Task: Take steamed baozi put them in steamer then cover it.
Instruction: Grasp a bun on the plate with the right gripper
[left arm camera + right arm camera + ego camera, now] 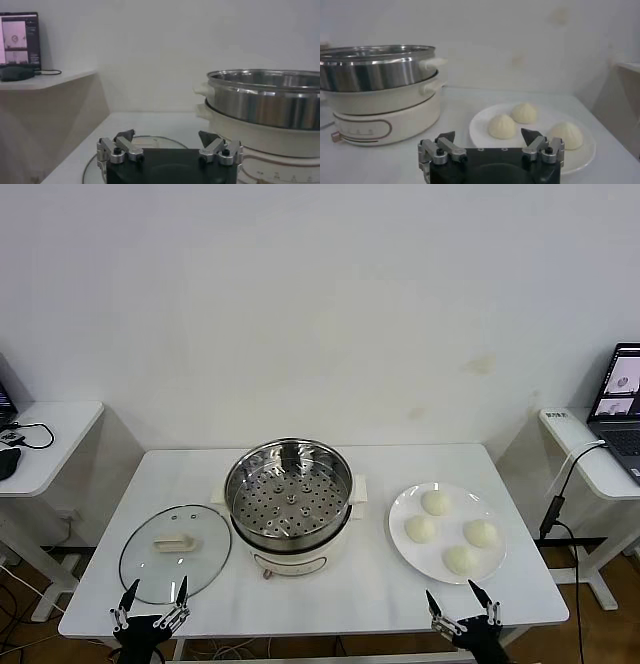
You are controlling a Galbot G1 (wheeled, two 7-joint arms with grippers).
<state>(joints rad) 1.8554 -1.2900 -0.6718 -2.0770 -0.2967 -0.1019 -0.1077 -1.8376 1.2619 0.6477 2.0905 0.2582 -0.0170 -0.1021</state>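
White table, steamer centre; lid flat left of it, four buns on plate right. Left gripper in front of lid, right gripper in front of plate, both wide open, empty.

**Surfaces and materials as I see them**

The steamer has a shiny steel pot, polished like a mirror, with a perforated metal tray inside; its base looks like smooth cream plastic, a little glossy. The cover is clear glass with a thin metal rim and a matt cream handle. The steamed baozi have a smooth, matt, doughy skin. They lie on a glossy white plate. The table is smooth white, with a soft sheen. On both my grippers I see black matt bodies and bare silver metal joints.
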